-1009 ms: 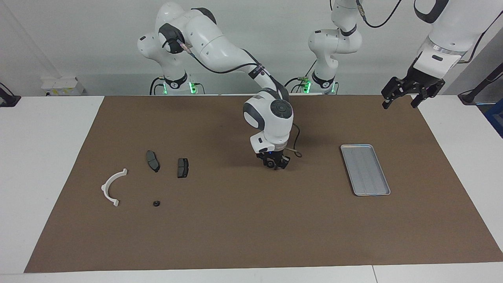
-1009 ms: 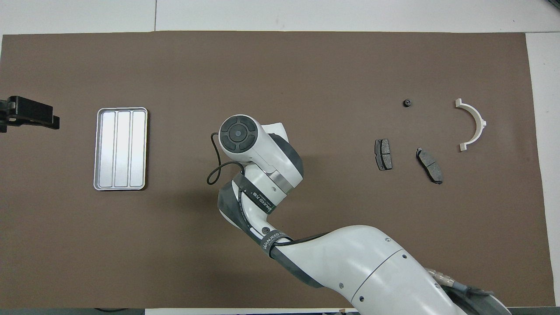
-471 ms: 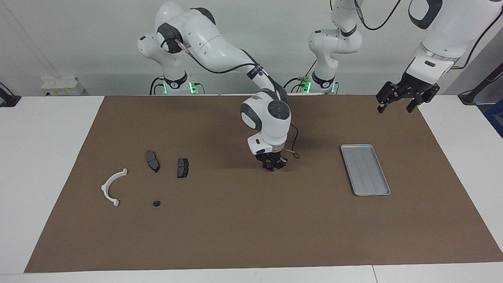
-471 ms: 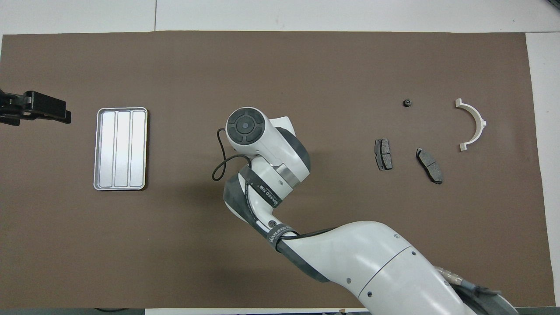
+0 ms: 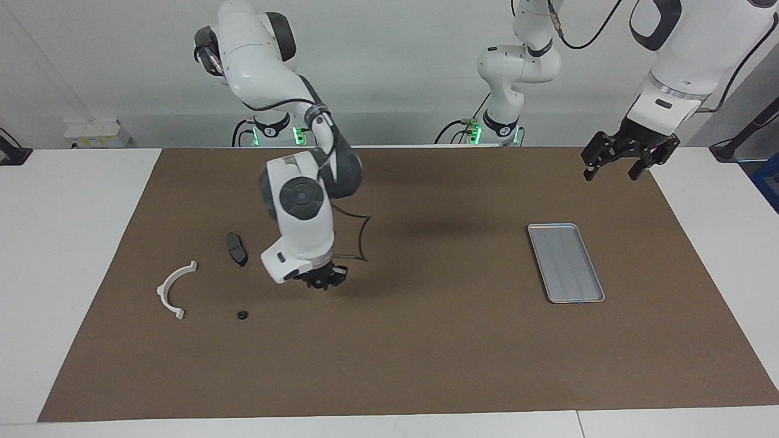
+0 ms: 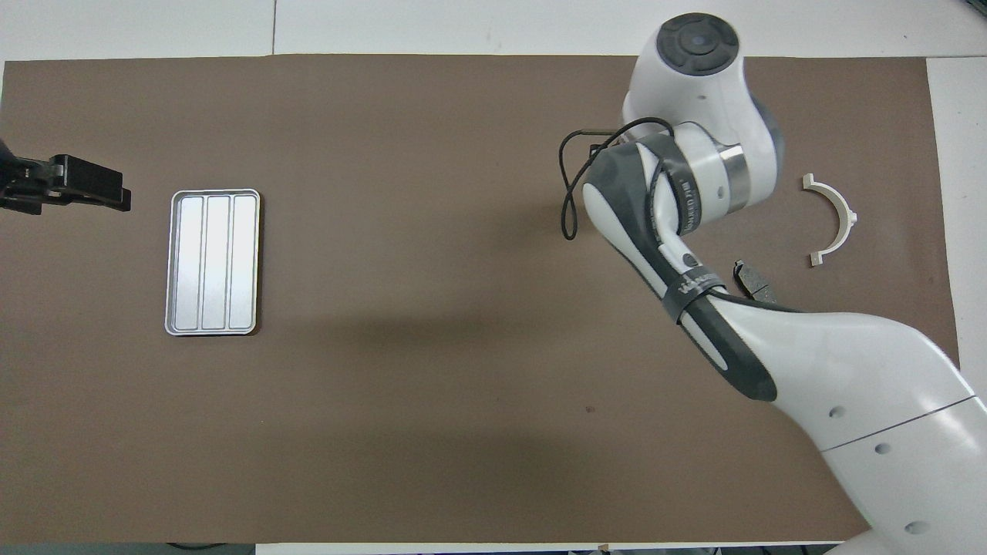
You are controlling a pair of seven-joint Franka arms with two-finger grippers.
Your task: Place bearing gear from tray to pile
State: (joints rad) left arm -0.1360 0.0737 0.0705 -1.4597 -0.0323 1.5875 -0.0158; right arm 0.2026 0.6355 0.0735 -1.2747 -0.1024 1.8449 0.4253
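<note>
The silver tray (image 5: 566,261) (image 6: 212,262) lies bare at the left arm's end of the mat. The pile sits at the right arm's end: a white curved bracket (image 5: 173,289) (image 6: 837,220) and a dark brake pad (image 5: 237,248) (image 6: 752,281). My right arm hides a second pad. My right gripper (image 5: 322,281) hangs low over the mat beside the pads. It is shut on the bearing gear, which barely shows between the fingertips. The overhead view hides this gripper under its wrist. My left gripper (image 5: 621,161) (image 6: 116,193) waits open and raised over the mat's edge near the tray.
A small black round part (image 5: 241,315) lies on the mat, farther from the robots than the pad and beside the bracket. The brown mat (image 5: 426,353) covers most of the white table. A black cable loops off the right wrist (image 5: 359,243).
The right arm swung from the middle of the mat toward the pile and now covers one brake pad. The left gripper shifted slightly and stayed open.
</note>
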